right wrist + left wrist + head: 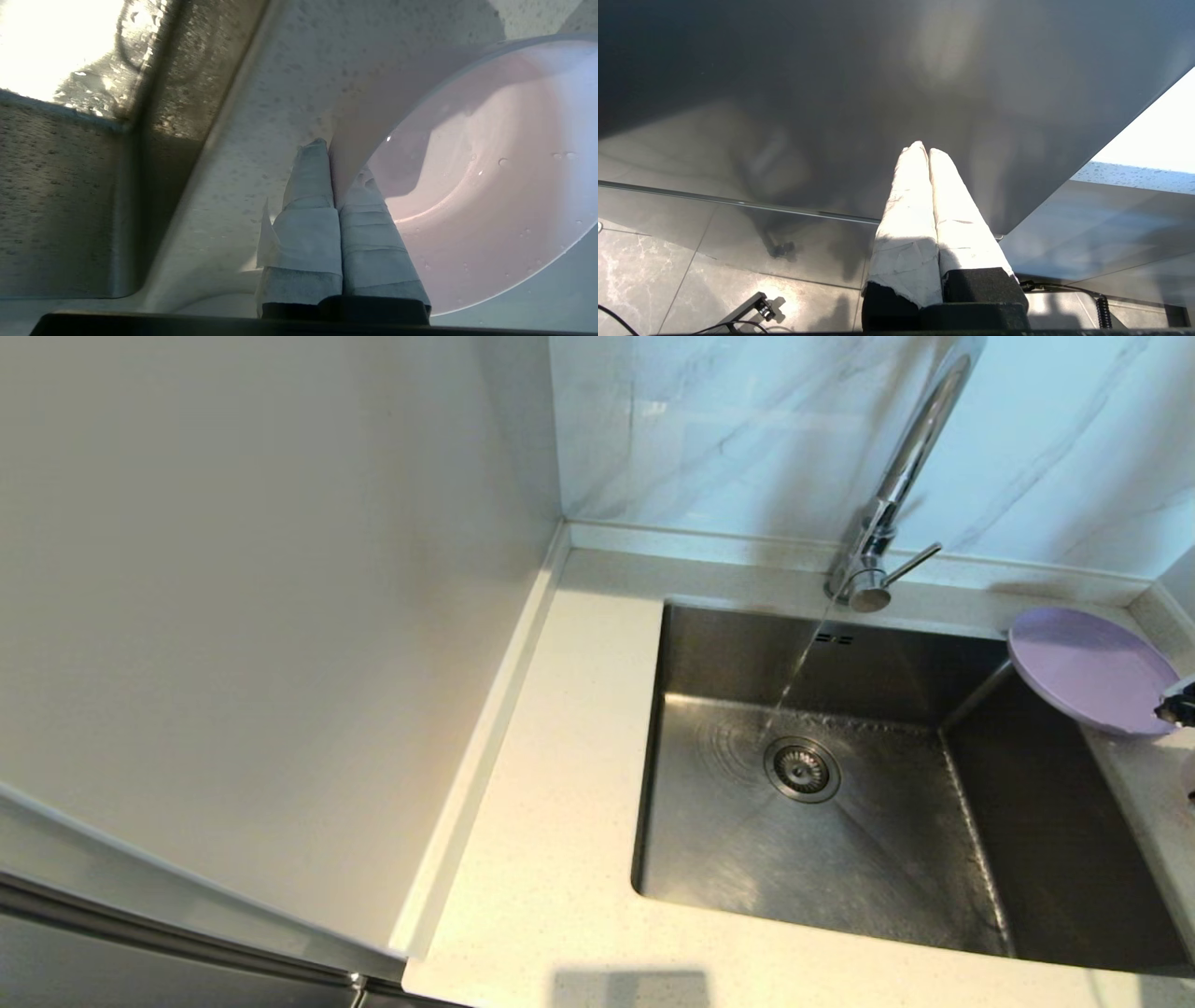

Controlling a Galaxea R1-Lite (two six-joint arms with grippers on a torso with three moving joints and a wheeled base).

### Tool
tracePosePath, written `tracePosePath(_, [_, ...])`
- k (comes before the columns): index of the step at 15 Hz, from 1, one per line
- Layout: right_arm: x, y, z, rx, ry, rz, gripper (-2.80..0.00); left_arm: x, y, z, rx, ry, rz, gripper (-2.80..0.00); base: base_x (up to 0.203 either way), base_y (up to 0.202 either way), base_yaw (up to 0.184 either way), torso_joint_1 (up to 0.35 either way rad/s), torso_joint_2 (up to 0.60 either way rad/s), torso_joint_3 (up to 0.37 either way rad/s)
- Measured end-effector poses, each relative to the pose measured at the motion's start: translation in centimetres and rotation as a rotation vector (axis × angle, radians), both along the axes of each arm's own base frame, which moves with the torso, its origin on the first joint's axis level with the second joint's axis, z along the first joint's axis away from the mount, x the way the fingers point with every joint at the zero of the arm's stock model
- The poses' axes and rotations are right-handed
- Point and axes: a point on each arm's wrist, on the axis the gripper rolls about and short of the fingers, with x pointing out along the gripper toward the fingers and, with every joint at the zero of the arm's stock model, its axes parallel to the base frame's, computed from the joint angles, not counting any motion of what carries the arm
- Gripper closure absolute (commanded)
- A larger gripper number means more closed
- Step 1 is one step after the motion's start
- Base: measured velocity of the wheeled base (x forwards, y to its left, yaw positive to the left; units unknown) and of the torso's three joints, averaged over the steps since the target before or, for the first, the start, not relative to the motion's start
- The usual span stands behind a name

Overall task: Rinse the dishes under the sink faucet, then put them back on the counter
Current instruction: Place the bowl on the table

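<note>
The lilac-purple plate (1088,667) hangs tilted over the sink's right rim, partly above the counter (551,803). My right gripper (1178,707) is at the right edge of the head view, shut on the plate's near rim. In the right wrist view, the gripper (334,158) pinches the wet plate (490,186) by its rim, above the speckled counter (289,93). The chrome faucet (896,485) runs a thin stream into the basin beside the drain (801,768). I cannot make out the pink bowl. My left gripper (923,150) is shut on nothing, parked low in front of a dark panel.
The steel sink (840,859) is wet and holds no dishes. A tall cream panel (261,616) walls off the counter's left side. Marble tiles stand behind the faucet. The faucet lever (913,563) points right. Tiled floor (691,280) lies under the left arm.
</note>
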Motion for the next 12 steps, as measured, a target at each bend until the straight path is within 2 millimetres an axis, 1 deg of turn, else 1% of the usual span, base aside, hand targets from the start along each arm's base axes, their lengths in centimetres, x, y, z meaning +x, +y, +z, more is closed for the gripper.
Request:
tracePosePath(3, [-0.2,-0.9,-0.5,0.007,0.014,-0.026,0.0,0.0,0.0,0.0,-0.001,0.0,0.0,0.0,0.0,0.0,0.0,0.0,0.0,0.0])
tracePosePath(8, [-0.2,-1.2,-0.9,0.015,0.024,-0.034,0.0,0.0,0.0,0.0,0.0,0.0,0.0,0.0,0.0,0.0,0.0,0.0,0.0,0.0])
tracePosePath(9, [-0.2,-1.2,-0.9,0.015,0.025,-0.035,-2.8,0.0,0.0,0.0,0.0,0.0,0.0,0.0,0.0,0.0,0.0,0.0,0.0,0.0])
tracePosePath(12, [0.0,-1.3,-0.6,-0.006,-0.01,-0.034,-2.8,0.0,0.0,0.0,0.0,0.0,0.0,0.0,0.0,0.0,0.0,0.0,0.0,0.0])
